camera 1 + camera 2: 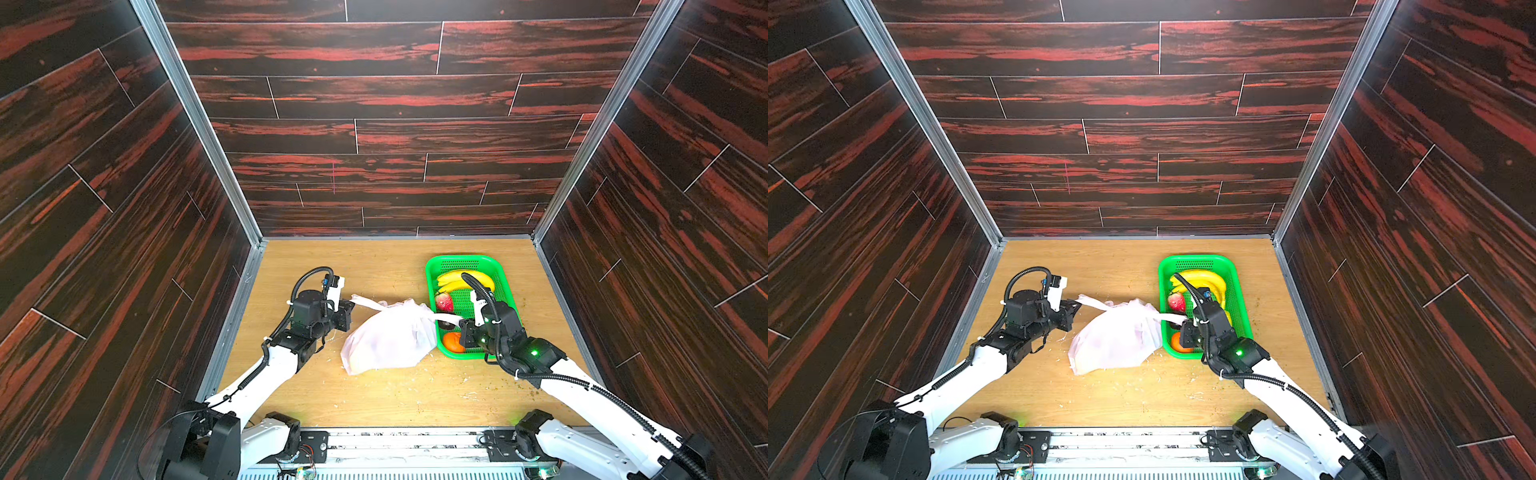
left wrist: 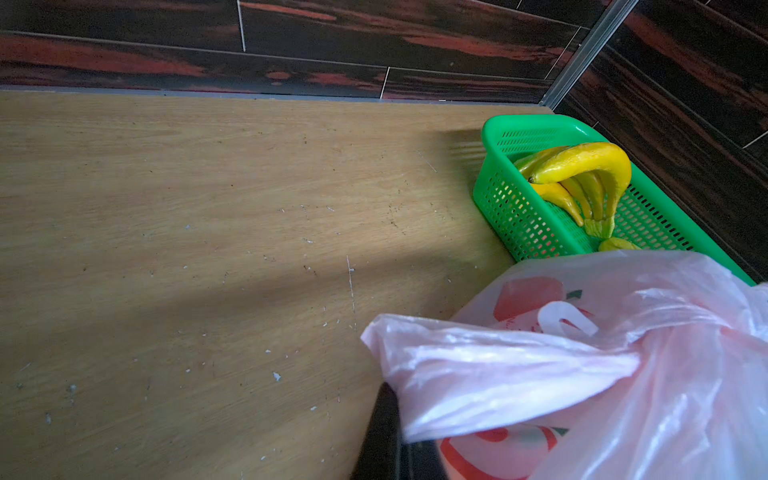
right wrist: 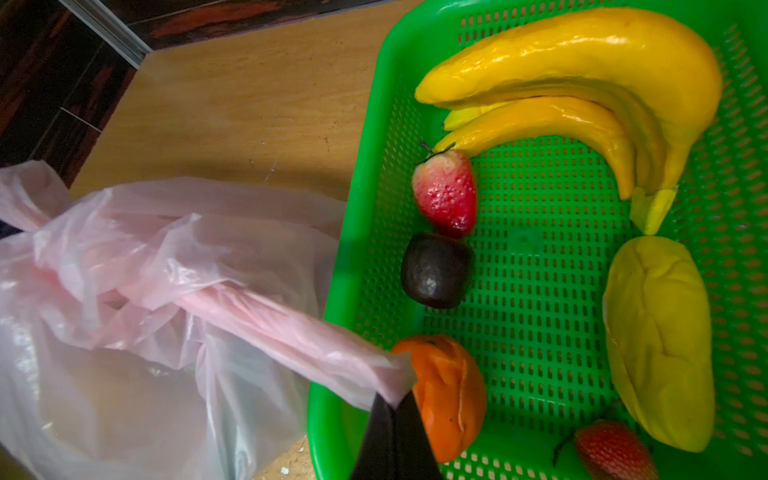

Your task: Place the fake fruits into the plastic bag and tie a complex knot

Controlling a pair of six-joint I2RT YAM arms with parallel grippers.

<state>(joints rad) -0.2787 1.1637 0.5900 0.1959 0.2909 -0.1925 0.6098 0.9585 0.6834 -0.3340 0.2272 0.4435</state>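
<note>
Left gripper is clamped on the left handle strip of the plastic bag, holding it stretched out on the side away from the green basket. Right gripper hangs over the basket's near corner on the bag side, its dark fingers pinched shut on the right handle strip, which runs taut across the basket's wall. Between the 2 strips the bag's top gathers into a bunched twist; how tight it is cannot be told. The bag's body lies on the table against the basket's wall. Inside the basket sit 6 fake fruits: banana bunch, strawberry, dark purple ball, orange, yellow fruit and a 2nd strawberry. The bag's contents cannot be made out.
</note>
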